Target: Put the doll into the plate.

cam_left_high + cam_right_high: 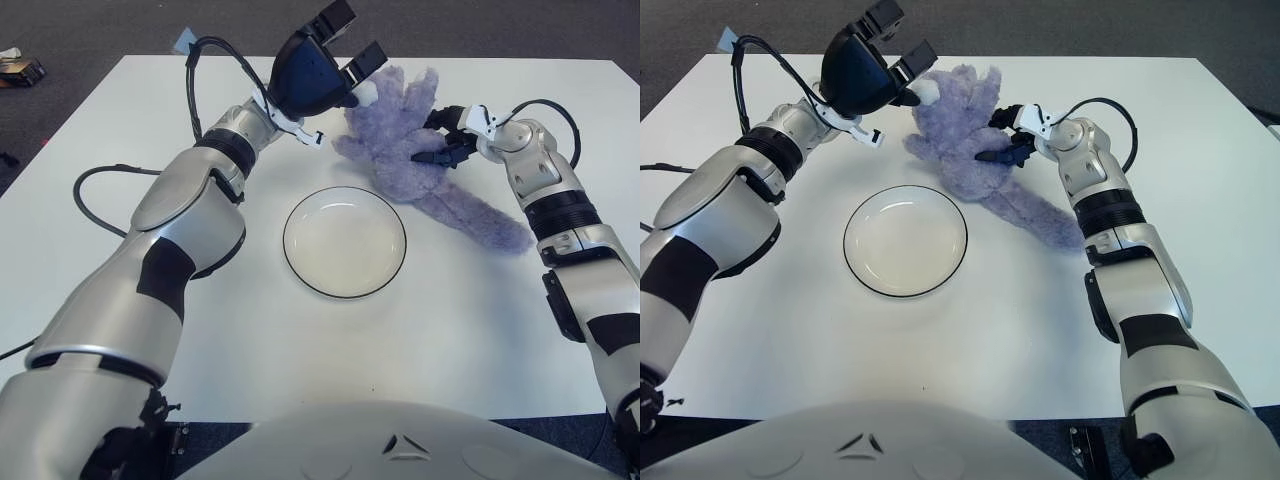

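One doll (pixel 415 150), one plate (pixel 344 242), two hands, that's pretty much the whole scene on the white table (pixel 300 350). The doll is a fuzzy purple plush sitting in the upper middle of the frame, sprawled on the table just above and to the right of the plate, with one long limb trailing off toward the right. It's not in the plate; nearest edge of the plush shows just beside the plate's upper right rim, can't tell if they actually touch.

The plate is white with a thin dark rim, dead center of the frame, nothing in it.

The left hand (pixel 335 60) is up at the top center, right at the upper left side of the doll. Its fingers (pixel 366 57) are spread apart and I don't see them wrapped around anything, though one fingertip shows right against the fur.

The right hand (pixel 447 140) comes in from the right and is pressed into the doll's middle, dark fingers (pixel 432 157) pinched into the plush.

One black cable (pixel 205 75) loops over the left forearm, and another black cable (pixel 545 104) arcs over the right wrist.
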Robot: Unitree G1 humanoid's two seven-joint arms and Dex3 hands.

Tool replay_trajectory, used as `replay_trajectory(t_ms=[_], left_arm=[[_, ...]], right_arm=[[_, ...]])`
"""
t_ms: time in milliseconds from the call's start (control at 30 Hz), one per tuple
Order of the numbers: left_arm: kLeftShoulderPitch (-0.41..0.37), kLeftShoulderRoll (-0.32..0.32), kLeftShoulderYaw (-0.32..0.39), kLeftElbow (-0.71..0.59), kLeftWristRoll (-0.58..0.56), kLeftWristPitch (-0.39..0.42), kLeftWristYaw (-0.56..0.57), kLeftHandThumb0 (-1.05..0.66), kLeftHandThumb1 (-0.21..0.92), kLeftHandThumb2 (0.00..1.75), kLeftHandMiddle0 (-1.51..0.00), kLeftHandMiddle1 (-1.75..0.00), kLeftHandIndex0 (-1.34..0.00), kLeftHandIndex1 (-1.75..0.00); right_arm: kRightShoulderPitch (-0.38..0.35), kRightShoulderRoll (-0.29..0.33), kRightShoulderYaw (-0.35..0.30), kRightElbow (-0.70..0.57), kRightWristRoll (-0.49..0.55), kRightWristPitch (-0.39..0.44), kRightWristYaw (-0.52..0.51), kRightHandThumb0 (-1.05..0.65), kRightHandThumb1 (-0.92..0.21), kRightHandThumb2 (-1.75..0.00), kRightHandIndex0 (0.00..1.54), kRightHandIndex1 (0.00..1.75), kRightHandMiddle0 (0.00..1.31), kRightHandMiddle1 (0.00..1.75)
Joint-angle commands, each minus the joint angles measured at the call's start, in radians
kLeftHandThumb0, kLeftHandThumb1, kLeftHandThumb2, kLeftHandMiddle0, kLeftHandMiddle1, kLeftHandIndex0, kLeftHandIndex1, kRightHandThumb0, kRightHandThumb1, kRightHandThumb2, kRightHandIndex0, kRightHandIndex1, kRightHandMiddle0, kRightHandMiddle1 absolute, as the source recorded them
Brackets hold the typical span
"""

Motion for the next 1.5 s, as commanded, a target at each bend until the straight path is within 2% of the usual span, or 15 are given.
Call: replay_trajectory(t_ms=[0,133,367,633,867,1067,1300,1367,1467], left_arm=[[-0.022,0.001,0.003,-0.006,-0.010,-0.002,0.014,0.02,0.89,0.01,-0.74,-1.75,-0.67,-1.75],[-0.020,0.003,0.005,-0.006,-0.014,-0.004,0.019,0.02,0.89,0.01,-0.74,-1.75,-0.67,-1.75],[-0.010,0.008,0.016,-0.004,-0.027,-0.004,0.032,0.02,0.90,0.01,-0.74,-1.75,-0.68,-1.75],[0.007,0.006,0.028,0.000,-0.041,0.008,0.034,0.04,0.90,0.00,-0.74,-1.75,-0.70,-1.75],[0.021,0.003,0.045,0.002,-0.070,0.005,0.012,0.07,0.90,0.01,-0.75,-1.75,-0.71,-1.75],[0.036,-0.005,0.104,-0.001,-0.140,-0.049,-0.063,0.05,0.90,0.01,-0.76,-1.75,-0.68,-1.75],[0.039,-0.004,0.114,-0.006,-0.158,-0.061,-0.086,0.04,0.90,0.01,-0.76,-1.75,-0.66,-1.75],[0.061,-0.008,0.215,-0.009,-0.289,-0.207,-0.258,0.01,0.91,0.01,-0.75,-1.75,-0.64,-1.75],[0.076,-0.005,0.285,-0.018,-0.380,-0.300,-0.384,-0.12,0.91,0.01,-0.71,-1.75,-0.59,-1.75]], right_arm=[[0.023,-0.015,-0.018,-0.036,-0.008,-0.005,-0.035,-0.02,-0.57,-0.74,0.95,1.75,0.74,1.75],[0.049,-0.023,-0.024,-0.074,-0.032,-0.027,-0.102,-0.02,-0.55,-0.78,0.95,1.75,0.74,1.75],[0.090,-0.045,0.002,-0.120,-0.140,-0.095,-0.256,0.02,-0.53,-0.83,0.94,1.75,0.73,1.75],[0.151,-0.065,0.011,-0.203,-0.234,-0.142,-0.370,0.05,-0.50,-0.87,0.94,1.75,0.71,1.75],[0.194,-0.079,0.027,-0.284,-0.315,-0.161,-0.415,0.08,-0.51,-0.89,0.90,1.75,0.67,1.75],[0.243,-0.089,0.065,-0.389,-0.455,-0.129,-0.466,0.11,-0.53,-0.88,0.85,1.75,0.62,1.75],[0.259,-0.081,0.059,-0.415,-0.490,-0.115,-0.467,0.12,-0.54,-0.86,0.83,1.75,0.60,1.75],[0.279,-0.109,0.101,-0.459,-0.619,-0.108,-0.533,0.12,-0.55,-0.85,0.82,1.75,0.60,1.75],[0.292,-0.131,0.135,-0.480,-0.731,-0.109,-0.605,0.11,-0.57,-0.81,0.80,1.75,0.56,1.75]])
